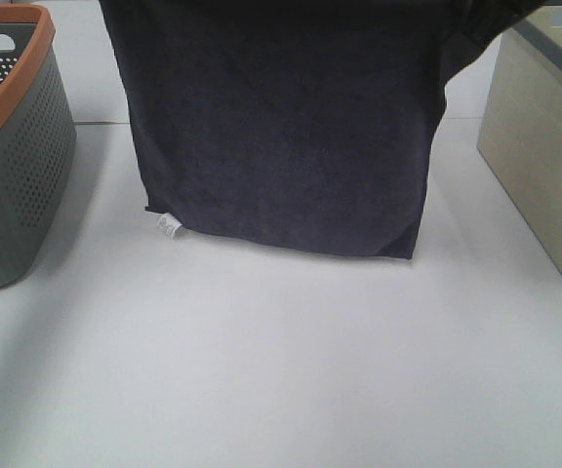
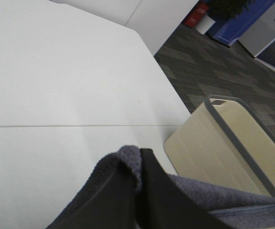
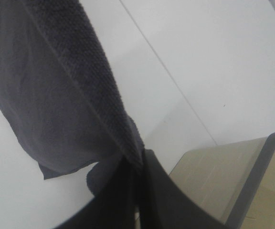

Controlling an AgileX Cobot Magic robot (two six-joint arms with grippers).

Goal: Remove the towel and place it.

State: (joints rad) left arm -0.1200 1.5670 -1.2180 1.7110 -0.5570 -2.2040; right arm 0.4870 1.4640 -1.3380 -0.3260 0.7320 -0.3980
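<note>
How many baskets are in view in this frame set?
2. A grey basket with an orange rim stands at the left of the high view; a beige basket with a grey rim stands at the right. The hanging towel could hide something behind it.

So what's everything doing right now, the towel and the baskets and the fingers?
towel: held up, hanging spread out, pinched at two top corners.
left fingers: shut on the towel.
right fingers: shut on the towel.
grey basket: upright on the table, open top.
beige basket: upright on the table, open top.
</note>
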